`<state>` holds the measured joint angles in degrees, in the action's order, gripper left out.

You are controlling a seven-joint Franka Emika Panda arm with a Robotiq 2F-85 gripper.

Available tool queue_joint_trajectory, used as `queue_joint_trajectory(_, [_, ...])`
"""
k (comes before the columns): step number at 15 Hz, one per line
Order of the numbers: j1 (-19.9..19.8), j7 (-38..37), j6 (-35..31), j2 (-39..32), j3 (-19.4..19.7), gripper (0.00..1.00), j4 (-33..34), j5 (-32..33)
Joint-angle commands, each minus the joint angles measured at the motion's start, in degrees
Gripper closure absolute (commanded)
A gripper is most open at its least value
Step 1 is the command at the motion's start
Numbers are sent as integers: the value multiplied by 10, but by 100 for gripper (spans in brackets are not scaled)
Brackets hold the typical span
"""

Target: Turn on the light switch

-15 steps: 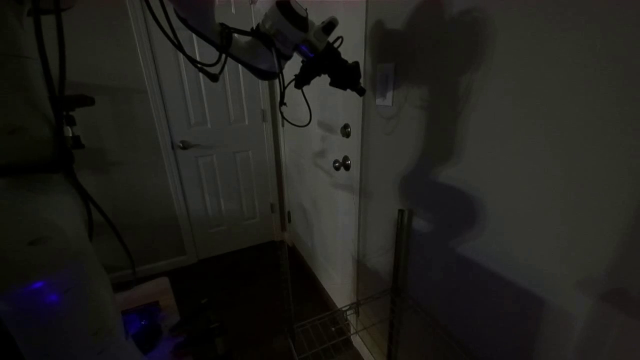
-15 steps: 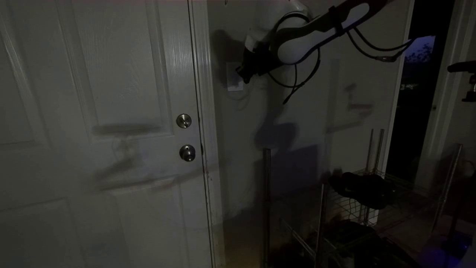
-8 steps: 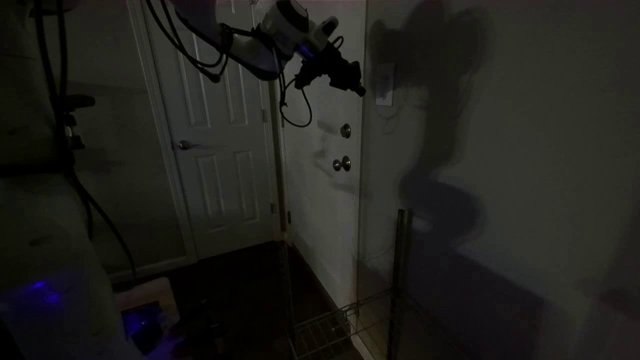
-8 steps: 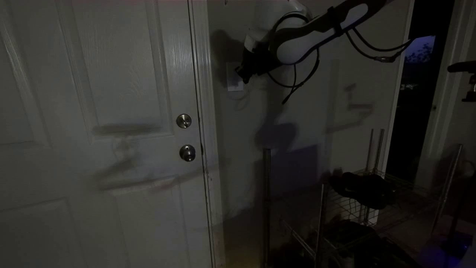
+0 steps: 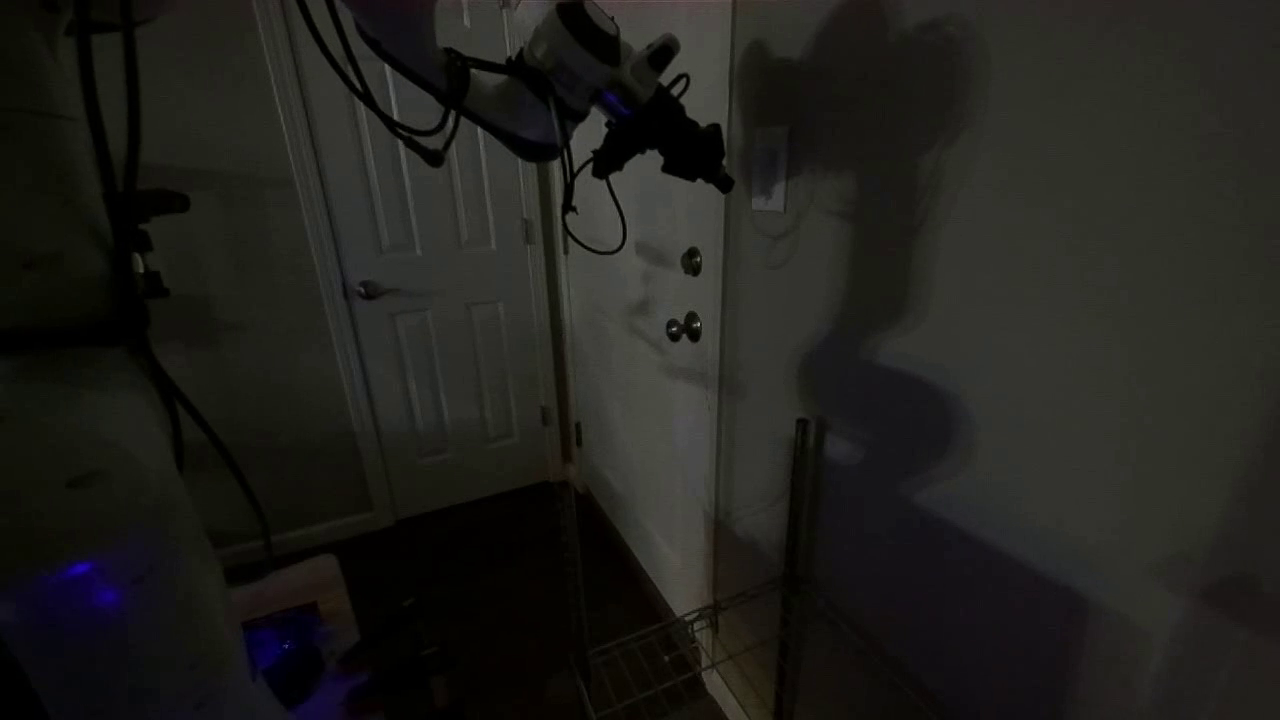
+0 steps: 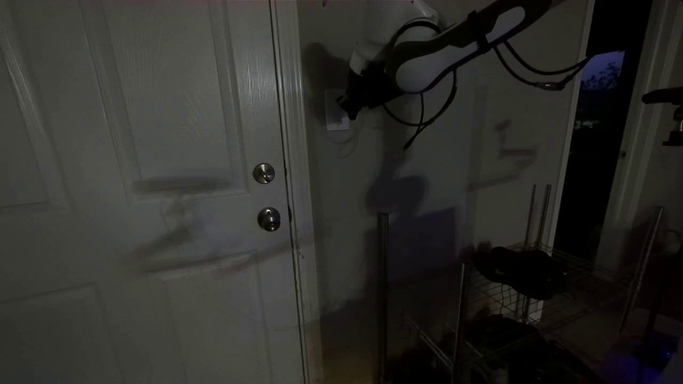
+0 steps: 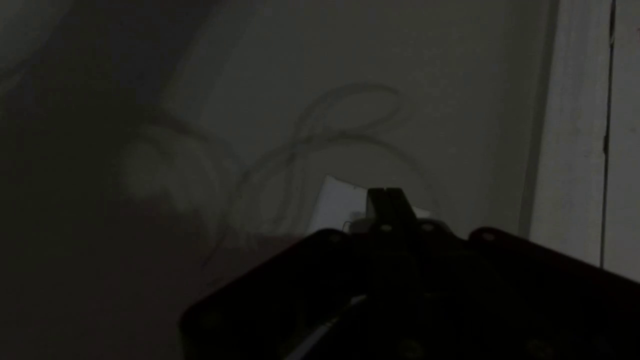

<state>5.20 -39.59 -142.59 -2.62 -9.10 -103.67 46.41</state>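
Observation:
The light switch is a pale rectangular plate on the wall. It shows in both exterior views (image 5: 769, 170) (image 6: 337, 121), partly covered by the gripper in one of them. My gripper (image 5: 725, 184) is black and angled down toward the plate; it also shows in an exterior view (image 6: 349, 109). A gap shows between fingertips and plate in an exterior view. In the wrist view, the shut, empty fingertips (image 7: 384, 190) overlap the plate (image 7: 337, 202), whose lower part is hidden behind the gripper. The switch lever cannot be made out in the dark.
The room is dark and the arm's shadow falls on the wall. A white door with a knob (image 6: 269, 219) and a deadbolt (image 6: 263, 173) is beside the plate. Metal shelf posts (image 5: 800, 560) (image 6: 383, 293) stand below. A cable loop (image 5: 610, 245) hangs from the wrist.
The arm and gripper have shifted only very slightly toward the wall plate. The gripper stays shut and the room stays dark.

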Motion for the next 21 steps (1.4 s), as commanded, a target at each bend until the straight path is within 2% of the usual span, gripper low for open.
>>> queue_joint_trajectory(1, [12, -17, -4, -18, 17, 98, 23, 25])
queue_joint_trajectory(7, [20, -48, -7, -44, 37, 99, 66, 87])
queue_joint_trajectory(14, [32, -51, -24, -81, 44, 99, 120, 85])
queue_joint_trajectory(21, [27, -61, -23, -114, 42, 99, 159, 96])
